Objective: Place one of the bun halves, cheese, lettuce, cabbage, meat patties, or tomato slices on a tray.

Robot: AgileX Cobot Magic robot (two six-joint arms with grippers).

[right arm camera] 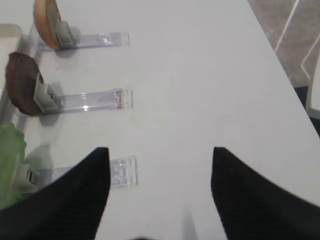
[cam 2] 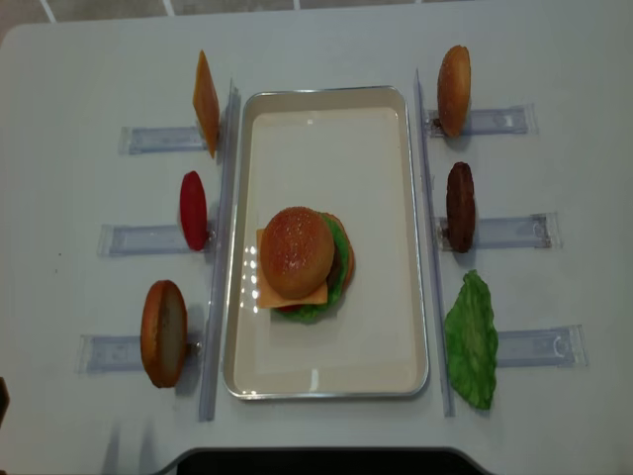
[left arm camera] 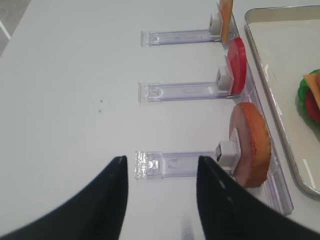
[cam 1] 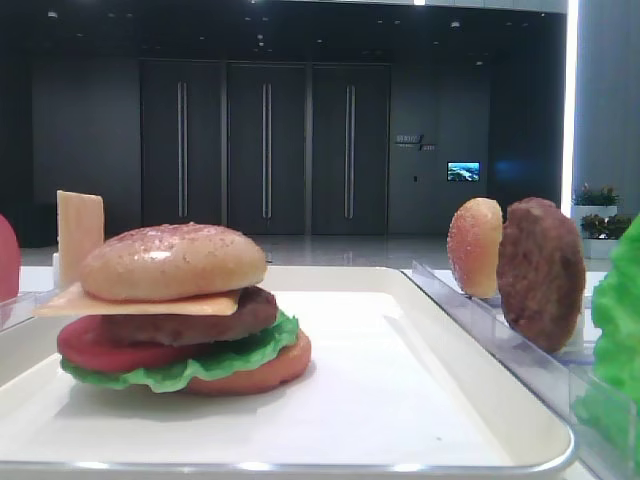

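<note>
On the white tray [cam 2: 326, 388] stands a stacked burger. Its domed speckled bun top [cam 2: 296, 252] lies over cheese [cam 2: 315, 294], a patty, tomato, lettuce [cam 2: 339, 259] and a bottom bun. The low exterior view shows the same stack, bun top [cam 1: 172, 260] uppermost. My left gripper [left arm camera: 161, 160] hovers open over bare table beside a flat bun half [left arm camera: 250, 145] in its holder. My right gripper [right arm camera: 160, 150] is open above the table, right of a meat patty [right arm camera: 21, 84] and lettuce [right arm camera: 10, 160]. Neither holds anything.
Clear plastic holders line both sides of the tray. On the left stand a cheese slice [cam 2: 205, 102], a tomato slice [cam 2: 193, 210] and a bun half [cam 2: 163, 332]. On the right stand a domed bun [cam 2: 454, 89], a patty [cam 2: 460, 206] and a lettuce leaf [cam 2: 472, 339].
</note>
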